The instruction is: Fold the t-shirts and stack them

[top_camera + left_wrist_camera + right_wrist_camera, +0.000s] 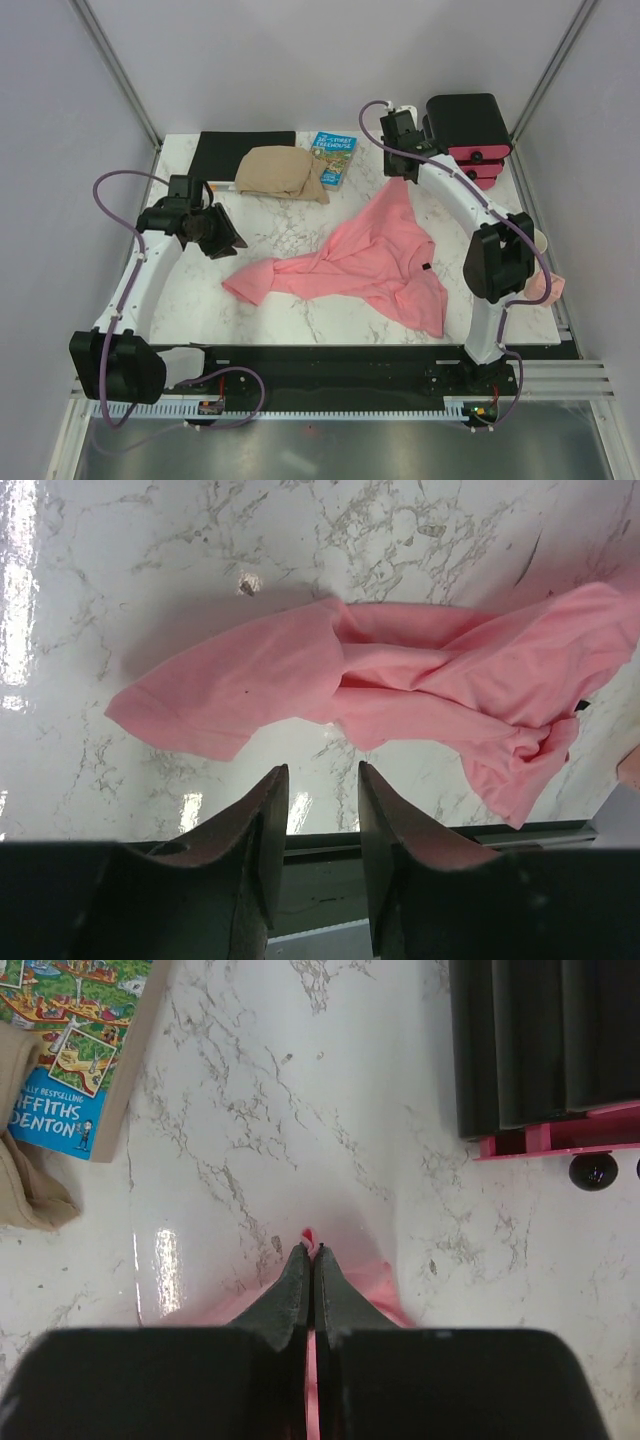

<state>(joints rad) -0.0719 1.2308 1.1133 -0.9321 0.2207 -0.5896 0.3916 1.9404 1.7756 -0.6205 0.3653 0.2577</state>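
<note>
My right gripper (311,1250) is closed on the far edge of the pink t-shirt (350,262), a sliver of cloth pinched between its tips, between the book (70,1050) and the black box (540,1040). The t-shirt lies crumpled across the middle of the marble surface (270,225), drawn out from that grip toward my left. My left gripper (322,780) stands open with nothing in it, near the t-shirt's left end

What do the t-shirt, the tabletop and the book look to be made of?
T-shirt: thin soft cloth, likely knit, matte salmon pink; it drapes and bunches in loose folds.
Tabletop: marble-look slab or laminate, glossy; grey veins and lamp glare show.
Book: paper, printed cover with slight sheen; the page block shows at its edge.
</note>
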